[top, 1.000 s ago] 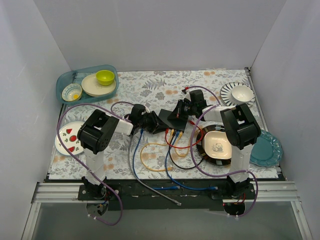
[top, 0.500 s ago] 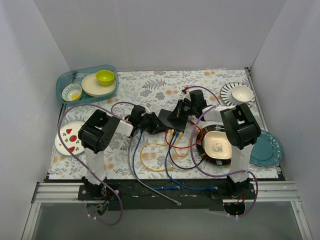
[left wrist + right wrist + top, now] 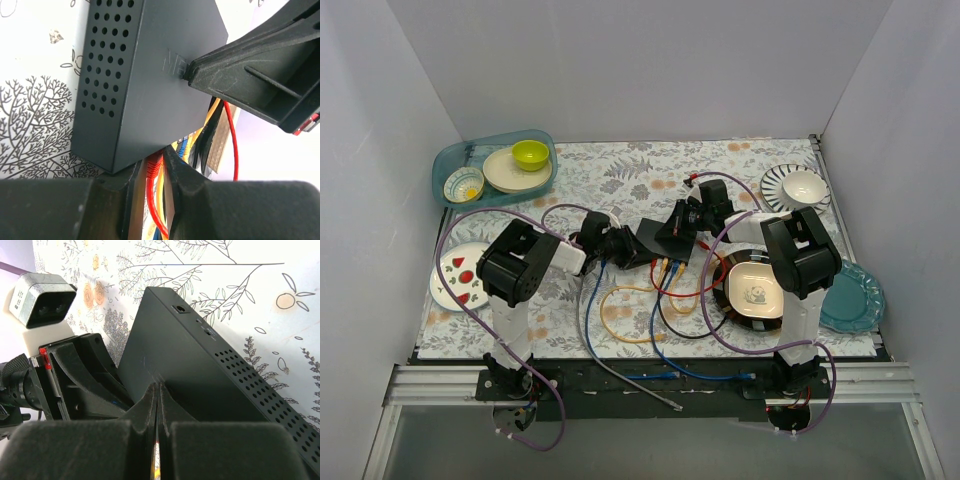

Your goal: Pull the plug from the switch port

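Up top, the matte black switch [image 3: 658, 240] sits mid-tabletop [image 3: 620, 170], long axis roughly left-right, ports facing the near edge. Left wrist cam: left hand [image 3: 152, 160] is nearly closed, pinching the red plug [image 3: 154, 171]. Right wrist cam: right hand [image 3: 157, 386] is fully closed, tips pressed on the switch.

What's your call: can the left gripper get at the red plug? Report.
Likely yes: the left gripper has its fingers either side of the red plug at the switch; nothing blocks it.
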